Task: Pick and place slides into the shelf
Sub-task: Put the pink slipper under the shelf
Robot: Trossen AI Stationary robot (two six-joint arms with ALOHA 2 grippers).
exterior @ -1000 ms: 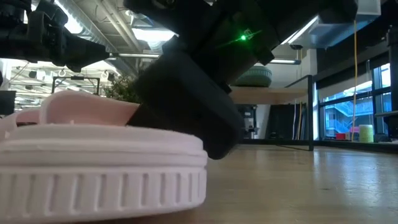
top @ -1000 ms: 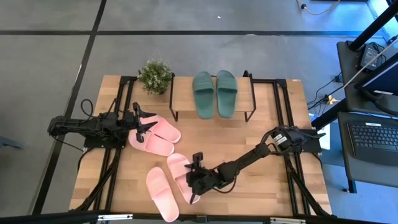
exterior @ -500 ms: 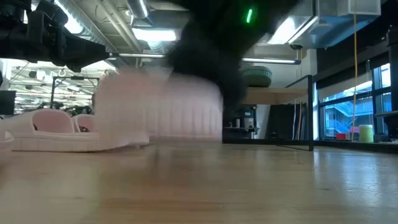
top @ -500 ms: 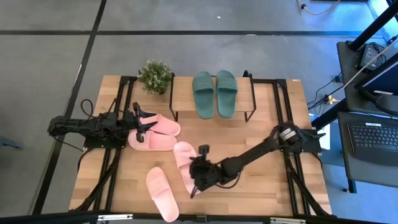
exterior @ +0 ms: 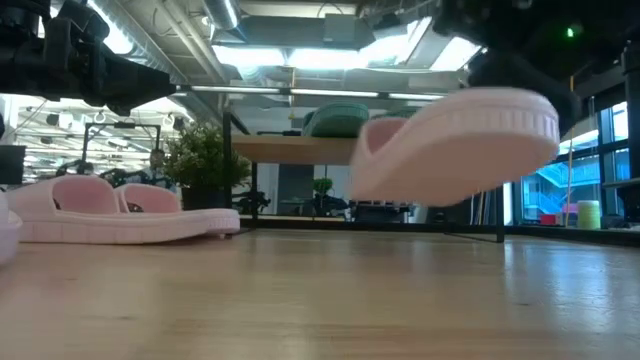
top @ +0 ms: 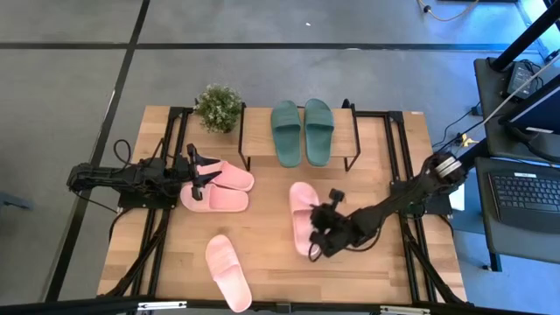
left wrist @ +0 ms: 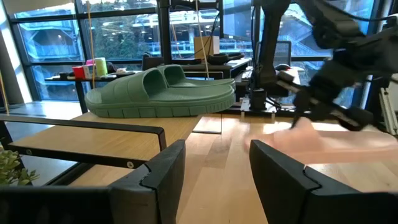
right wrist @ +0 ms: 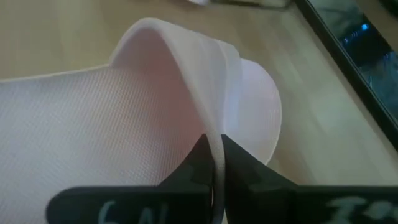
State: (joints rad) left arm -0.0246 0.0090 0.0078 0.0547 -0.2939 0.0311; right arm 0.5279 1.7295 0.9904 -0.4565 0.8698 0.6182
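Note:
My right gripper point(top: 320, 238) is shut on a light pink slide point(top: 303, 214) and holds it above the table's middle right. The low view shows this slide point(exterior: 455, 140) in the air. A second pink slide point(top: 227, 272) lies sole down near the table's front edge. A pink pair point(top: 220, 187) lies at the left, with my open left gripper point(top: 206, 176) just above it, touching nothing. The dark green pair point(top: 303, 131) rests sole down on the shelf point(top: 255, 133) at the far side. My right gripper pinches the slide's strap at its edge point(right wrist: 213, 140) between its two fingers point(right wrist: 196, 163). The fingers slant down from the table's right and near side, at the slide's near end. The slide is lifted clear of the table and hangs tilted point(exterior: 455, 140).
A small potted plant point(top: 219, 107) stands at the shelf's left end. Black rails point(top: 404, 166) run along the table's left and right sides. Bare wood point(top: 262, 206) lies between the shelf and the held slide.
My right gripper has risen and swung toward the table's right and far side, rolling as it went. The pink slide that lay beside the front slide has come up off the table with it, turned about and tilted. The pink pair at the left has turned slightly; the other slides have stayed put.

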